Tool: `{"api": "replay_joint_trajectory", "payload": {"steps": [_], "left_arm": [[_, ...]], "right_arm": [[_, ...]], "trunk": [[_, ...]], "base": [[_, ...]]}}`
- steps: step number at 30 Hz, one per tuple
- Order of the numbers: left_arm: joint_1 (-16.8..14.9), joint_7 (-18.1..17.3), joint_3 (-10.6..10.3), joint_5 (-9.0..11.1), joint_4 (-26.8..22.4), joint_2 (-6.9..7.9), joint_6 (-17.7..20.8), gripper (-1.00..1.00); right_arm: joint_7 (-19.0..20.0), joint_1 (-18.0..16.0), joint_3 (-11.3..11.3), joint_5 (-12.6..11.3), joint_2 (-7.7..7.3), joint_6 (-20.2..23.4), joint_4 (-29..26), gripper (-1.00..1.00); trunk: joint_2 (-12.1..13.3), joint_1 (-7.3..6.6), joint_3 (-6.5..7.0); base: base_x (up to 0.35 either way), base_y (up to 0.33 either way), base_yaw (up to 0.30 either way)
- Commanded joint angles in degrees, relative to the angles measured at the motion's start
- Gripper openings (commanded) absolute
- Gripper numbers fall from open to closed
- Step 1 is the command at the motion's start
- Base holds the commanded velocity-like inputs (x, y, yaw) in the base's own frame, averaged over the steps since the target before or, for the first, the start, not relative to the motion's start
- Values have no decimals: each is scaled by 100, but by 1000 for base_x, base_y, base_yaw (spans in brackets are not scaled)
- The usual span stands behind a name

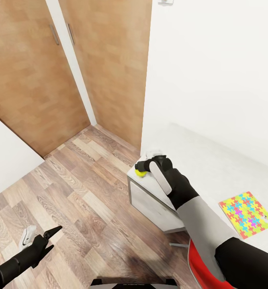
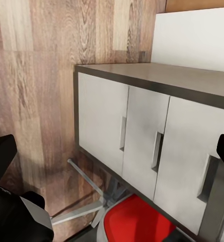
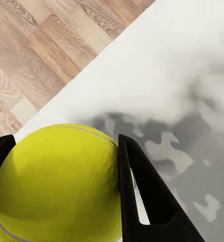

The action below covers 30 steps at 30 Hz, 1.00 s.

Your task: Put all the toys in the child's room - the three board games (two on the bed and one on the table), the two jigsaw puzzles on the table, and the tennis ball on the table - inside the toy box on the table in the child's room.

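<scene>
The yellow-green tennis ball sits at the near left corner of the pale table top. My right gripper is shut on the tennis ball, with a black finger pressed against each side. Whether the ball still rests on the table I cannot tell. One jigsaw puzzle, a bright multicoloured sheet, lies flat on the table to the right of my right forearm. My left gripper hangs open and empty, low over the wood floor at the lower left. The toy box and the bed are out of view.
White drawers with slim handles fill the desk's front below the corner. A red chair seat on a metal base stands beside the desk. Wooden wardrobe doors close off the far left, and a white wall rises behind the table.
</scene>
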Motion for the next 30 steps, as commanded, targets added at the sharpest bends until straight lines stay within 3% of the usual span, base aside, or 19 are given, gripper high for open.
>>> {"api": "replay_joint_trajectory", "payload": {"steps": [1,7,10,16,21,22,25,26,30], "left_arm": [[-4,-59,9,-54,-1,-2,29,100],[-4,-59,6,-51,5,-3,27,100],[-11,-60,-1,-52,3,-4,29,100],[-55,-46,-100,-58,-19,-26,27,100],[-270,-2,-561,-69,-70,-75,18,100],[-270,-2,-561,-69,-70,-75,18,100],[-491,19,-934,-80,-82,-106,-38,100],[-491,19,-934,-80,-82,-106,-38,100],[-898,66,-1495,-103,-70,-184,-158,100]], "right_arm": [[-66,6,-51,-76,-7,59,-122,-100],[-45,73,-295,-85,-167,697,-1119,-100],[-38,136,-367,-85,-264,971,-1910,-100],[-38,193,-517,-80,-333,997,-2831,-100],[-34,173,-765,-81,-513,997,-3338,-100],[-34,173,-765,-81,-513,997,-3338,-100],[-25,128,-846,-87,-710,997,-3459,-100],[-25,128,-846,-87,-710,997,-3459,-100],[-13,-66,-958,-95,-962,997,-3533,-100]], "trunk": [[-9,3,-8],[-9,3,-8],[-9,3,-8],[-9,3,-8],[-9,3,-8],[-9,3,-8],[-9,3,-8],[-9,3,-8],[-9,3,-8]], "base": [[0,0,0],[0,0,0],[0,0,0],[0,0,0],[0,0,0],[0,0,0],[0,0,0],[0,0,0],[0,0,-55]]}}
